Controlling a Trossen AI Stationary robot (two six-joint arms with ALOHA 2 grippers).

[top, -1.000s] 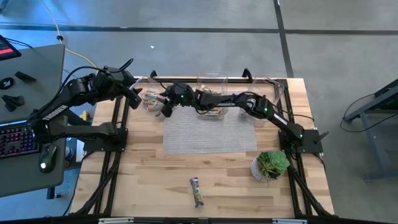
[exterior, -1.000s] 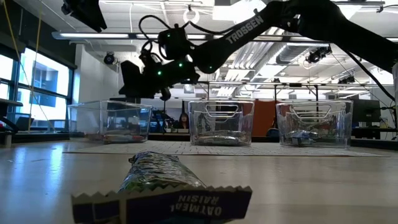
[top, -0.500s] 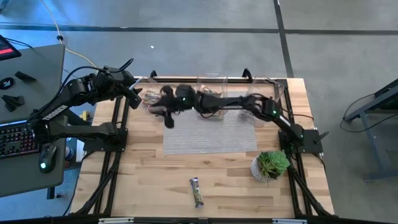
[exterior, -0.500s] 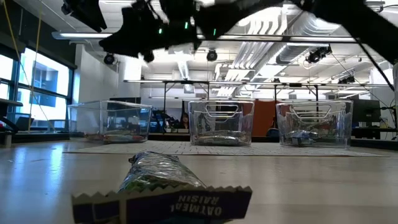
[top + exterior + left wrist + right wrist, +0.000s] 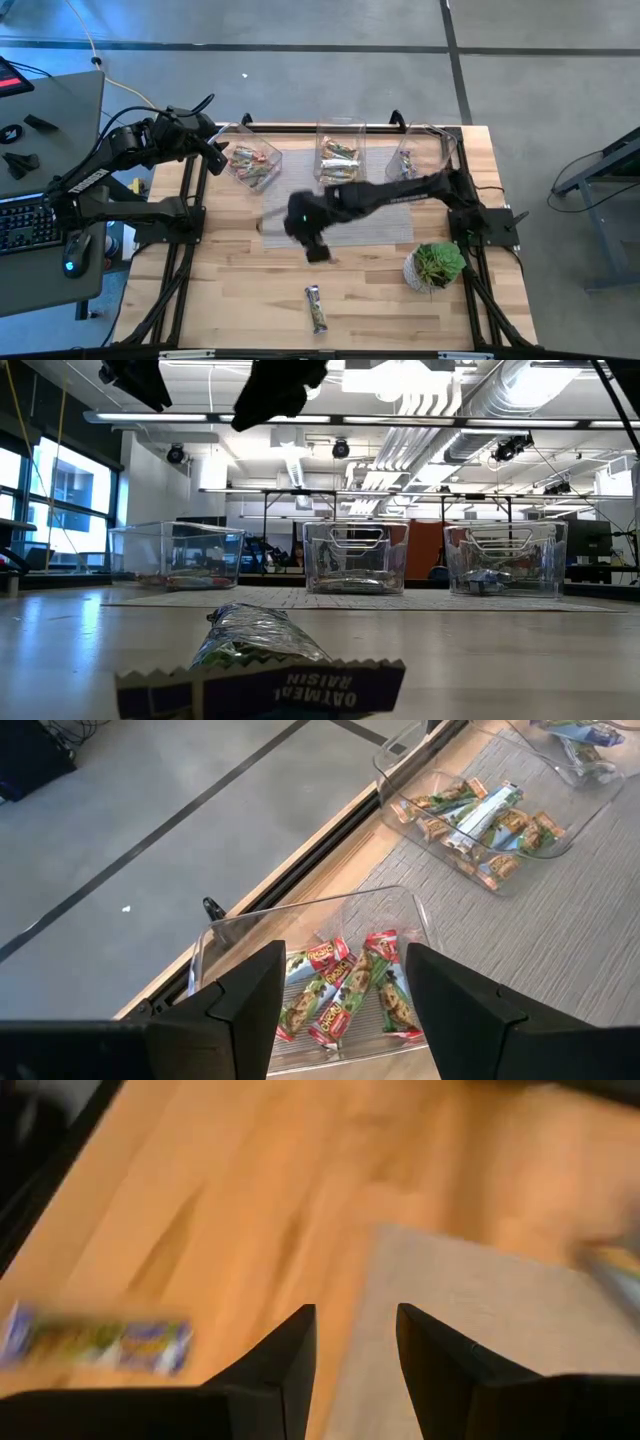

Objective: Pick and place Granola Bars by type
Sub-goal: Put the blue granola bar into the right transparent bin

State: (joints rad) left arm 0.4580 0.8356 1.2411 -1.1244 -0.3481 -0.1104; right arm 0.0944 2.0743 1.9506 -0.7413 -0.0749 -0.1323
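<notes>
The right gripper [image 5: 316,248], jaws parted and empty, hovers at the mat's edge; the loose bar [image 5: 316,308] lies at its six o'clock, well apart.

You have a wooden bench [image 5: 240,290] with a grey woven mat [image 5: 380,225] lying across its far half. Three clear bins sit in a row along the mat's far edge: a left bin [image 5: 272,160], a middle bin [image 5: 338,128] and a right bin [image 5: 440,145]. A small green potted plant [image 5: 436,265] stands near the bench's right edge, just off the mat's near right corner. To your left of the bench is a grey desk [image 5: 70,110] carrying a keyboard [image 5: 25,225] and a mouse [image 5: 77,245]. The floor [image 5: 300,60] beyond is grey concrete crossed by dark seams.
</notes>
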